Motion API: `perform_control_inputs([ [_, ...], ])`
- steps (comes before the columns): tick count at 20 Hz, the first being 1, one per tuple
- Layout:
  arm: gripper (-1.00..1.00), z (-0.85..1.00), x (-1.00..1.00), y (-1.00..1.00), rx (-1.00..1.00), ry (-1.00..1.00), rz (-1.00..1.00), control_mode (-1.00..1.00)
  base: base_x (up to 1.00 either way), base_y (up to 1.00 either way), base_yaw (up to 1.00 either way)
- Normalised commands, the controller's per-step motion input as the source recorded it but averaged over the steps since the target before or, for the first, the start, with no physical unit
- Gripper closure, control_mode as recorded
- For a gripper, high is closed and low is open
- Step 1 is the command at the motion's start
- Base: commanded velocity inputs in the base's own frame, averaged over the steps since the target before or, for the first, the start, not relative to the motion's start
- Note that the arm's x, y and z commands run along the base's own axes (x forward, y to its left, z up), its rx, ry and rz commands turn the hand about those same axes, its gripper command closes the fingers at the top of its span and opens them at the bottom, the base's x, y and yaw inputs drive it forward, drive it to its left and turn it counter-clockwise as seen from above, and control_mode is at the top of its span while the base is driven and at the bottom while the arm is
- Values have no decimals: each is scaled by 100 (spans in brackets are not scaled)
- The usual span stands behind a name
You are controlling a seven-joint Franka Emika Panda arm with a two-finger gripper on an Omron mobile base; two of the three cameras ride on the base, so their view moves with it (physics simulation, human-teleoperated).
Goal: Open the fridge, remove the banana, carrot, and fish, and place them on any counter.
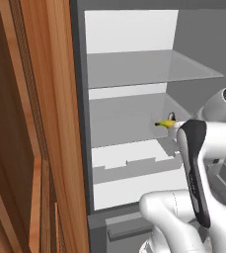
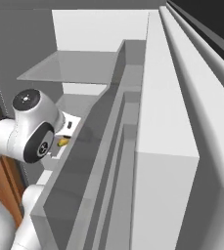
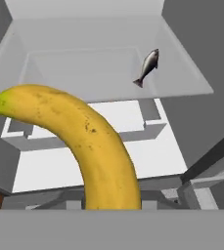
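The fridge [image 1: 80,123] stands open, showing its white inside and grey shelves. My gripper [image 1: 171,120] reaches in over the middle shelf [image 1: 124,121] and is shut on the yellow banana [image 1: 165,123], which is held clear of the shelf. The banana [image 3: 91,141] curves large across the hand view, hiding the fingertips, and shows small beside the hand [image 2: 63,142] in the right base view. A dark grey fish [image 3: 148,66] lies on a shelf deeper in, to the right. The carrot is out of view.
A wooden cabinet [image 1: 30,123] flanks the fridge on the left. The open fridge door [image 2: 167,146] with its grey bins [image 2: 99,161] stretches along the right, close to my arm. A drawer [image 1: 129,227] sits below the shelves.
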Motion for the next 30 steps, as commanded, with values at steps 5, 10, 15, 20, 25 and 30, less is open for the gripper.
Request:
perform_control_inputs([
  [5, 100, -59, 0, 18, 0, 26, 0, -100, 0, 0, 0],
  [10, 100, -18, 0, 0, 0, 8, 0, 100, -37, 0, 0],
  [15, 100, 0, 0, 0, 0, 0, 0, 100, -100, 0, 4],
  [20, 100, 0, 0, 0, 0, 0, 0, 100, -100, 0, 20],
  [25, 100, 0, 0, 0, 0, 0, 0, 100, -76, 0, 73],
  [30, 100, 0, 0, 0, 0, 0, 0, 100, -19, 0, 99],
])
